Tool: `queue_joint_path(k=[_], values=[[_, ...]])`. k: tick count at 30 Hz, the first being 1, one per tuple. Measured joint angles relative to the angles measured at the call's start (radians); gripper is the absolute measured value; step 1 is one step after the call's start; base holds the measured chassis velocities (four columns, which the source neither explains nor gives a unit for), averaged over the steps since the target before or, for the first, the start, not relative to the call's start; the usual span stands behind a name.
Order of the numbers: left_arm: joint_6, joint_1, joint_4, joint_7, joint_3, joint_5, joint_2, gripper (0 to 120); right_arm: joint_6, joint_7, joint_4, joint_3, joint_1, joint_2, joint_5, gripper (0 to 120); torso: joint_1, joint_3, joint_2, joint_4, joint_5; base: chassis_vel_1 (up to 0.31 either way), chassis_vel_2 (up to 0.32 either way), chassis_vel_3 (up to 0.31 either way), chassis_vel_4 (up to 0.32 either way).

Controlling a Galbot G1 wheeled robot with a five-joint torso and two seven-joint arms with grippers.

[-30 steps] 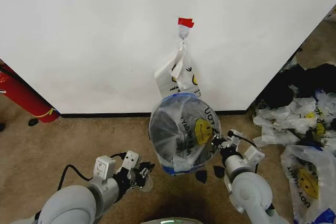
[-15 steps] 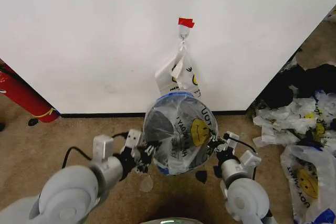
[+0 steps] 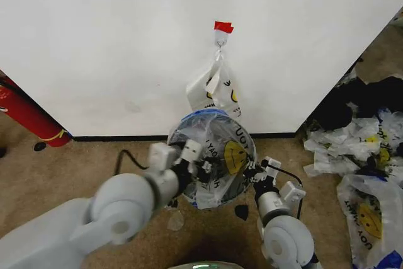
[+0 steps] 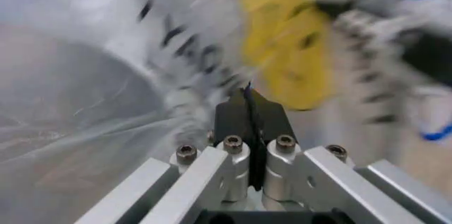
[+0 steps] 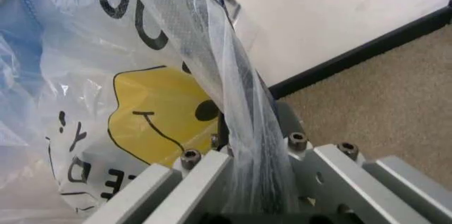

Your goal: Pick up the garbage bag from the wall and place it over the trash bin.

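Head view has the white wall (image 3: 94, 42) across the top, with the trash bin (image 3: 211, 159) standing on the carpet (image 3: 56, 162) just in front of its black baseboard. The garbage bag (image 3: 220, 155) is draped over the bin's mouth, its yellow smiley and black lettering turned toward the robot's right and its blue edge along the rim nearest the wall. A second smiley bag (image 3: 214, 89) hangs on the wall from a small hook (image 3: 220, 42) under a red tape strip (image 3: 223, 27), directly above the bin.

Compared with a second ago, the left arm has swung inward from beside the bin and now lies across the bin's left side, so the left gripper (image 3: 203, 167) sits against the bag. The right gripper (image 3: 249, 169) has stayed at the bin's right rim, and the bag's opening has shifted slightly toward the left.

Left wrist view shows what the head view cannot: the left gripper (image 4: 249, 108) has its two black fingers pressed together, tips up against the smiley print, though the blur makes it hard to say whether any plastic is caught between them. Right wrist view shows the right gripper (image 5: 244, 144) closed on a twisted rope of the bag's plastic (image 5: 211, 49) that runs up from between its fingers, with the smiley (image 5: 159, 113) alongside and the baseboard (image 5: 367, 49) behind.

A red cylinder (image 3: 25, 114) leans at the wall's left end, and loose bags (image 3: 368, 174) lie heaped on the floor at right.
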Motion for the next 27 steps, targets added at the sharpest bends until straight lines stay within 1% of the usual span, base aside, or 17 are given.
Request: queue_joint_path(k=[1, 4, 5, 8, 9, 10, 11, 12, 16, 18, 19, 23, 26, 27], values=[[0.005, -0.009, 0.032, -0.011, 0.018, 0.013, -0.016, 0, 0.002, -0.001, 0.002, 0.002, -0.002, 0.0, -0.004, 0, 0.0, 0.0, 0.0, 0.0001, -0.0005, 0.0, 0.0, 0.0, 0.0], [0.013, -0.031, 0.131, -0.034, 0.06, 0.061, -0.063, 0, 0.009, -0.007, 0.007, 0.003, -0.016, -0.001, -0.015, 0, 0.0, 0.0, 0.0, 0.0004, -0.0005, 0.0, 0.0, 0.0, 0.0], [0.013, -0.031, 0.131, -0.034, 0.06, 0.061, -0.063, 0, 0.009, -0.007, 0.007, 0.003, -0.016, -0.001, -0.015, 0, 0.0, 0.0, 0.0, 0.0004, -0.0005, 0.0, 0.0, 0.0, 0.0], [0.022, -0.06, 0.213, -0.049, 0.095, 0.099, -0.105, 0, 0.013, -0.011, 0.007, 0.003, -0.018, -0.006, -0.022, 0, 0.0, 0.0, 0.0, 0.0004, -0.0004, 0.0, 0.0, 0.0, 0.0], [0.023, -0.065, 0.223, -0.051, 0.1, 0.102, -0.111, 0, 0.013, -0.011, 0.007, 0.003, -0.017, -0.006, -0.023, 0, 0.0, 0.0, 0.0, 0.0004, -0.0004, 0.0, 0.0, 0.0, 0.0], [0.027, -0.08, 0.253, -0.058, 0.116, 0.109, -0.13, 0, 0.014, -0.012, 0.009, 0.003, -0.016, -0.008, -0.023, 0, 0.0, 0.0, 0.0, 0.0003, -0.0005, 0.0, 0.0, 0.0, 0.0], [0.027, -0.08, 0.253, -0.058, 0.116, 0.109, -0.13, 0, 0.014, -0.012, 0.009, 0.003, -0.016, -0.008, -0.023, 0, 0.0, 0.0, 0.0, 0.0003, -0.0005, 0.0, 0.0, 0.0, 0.0], [0.03, -0.094, 0.284, -0.064, 0.13, 0.114, -0.148, 0, 0.014, -0.013, 0.01, 0.001, -0.015, -0.009, -0.026, 0, 0.0, 0.0, 0.0, 0.0003, -0.0003, 0.0, 0.0, 0.0, 0.0], [0.036, -0.12, 0.357, -0.077, 0.162, 0.128, -0.215, 0, 0.015, -0.016, 0.011, 0.001, -0.017, -0.009, -0.039, 0, 0.0, 0.0, 0.0, 0.0004, -0.0005, 0.0, 0.0, 0.0, 0.0], [0.038, -0.142, 0.399, -0.083, 0.19, 0.134, -0.259, 0, 0.016, -0.016, 0.008, -0.001, -0.02, -0.008, -0.046, 0, 0.0, 0.0, 0.0, 0.0004, -0.0003, 0.0, 0.0, 0.0, 0.0], [0.038, -0.142, 0.399, -0.083, 0.19, 0.134, -0.259, 0, 0.016, -0.016, 0.008, -0.001, -0.02, -0.008, -0.046, 0, 0.0, 0.0, 0.0, 0.0004, -0.0003, 0.0, 0.0, 0.0, 0.0], [0.041, -0.186, 0.49, -0.09, 0.243, 0.135, -0.335, 0, 0.017, -0.02, 0.01, -0.006, -0.021, -0.007, -0.054, 0, 0.0, 0.0, 0.0, 0.0004, -0.0001, 0.0, 0.0, 0.0, 0.0], [0.041, -0.206, 0.557, -0.091, 0.264, 0.135, -0.388, 0, 0.017, -0.023, 0.018, -0.006, -0.024, -0.009, -0.058, 0, 0.0, 0.0, 0.0, 0.0003, -0.0002, 0.0, 0.0, 0.0, 0.0], [0.041, -0.206, 0.557, -0.091, 0.264, 0.135, -0.388, 0, 0.017, -0.023, 0.018, -0.006, -0.024, -0.009, -0.058, 0, 0.0, 0.0, 0.0, 0.0003, -0.0002, 0.0, 0.0, 0.0, 0.0]])
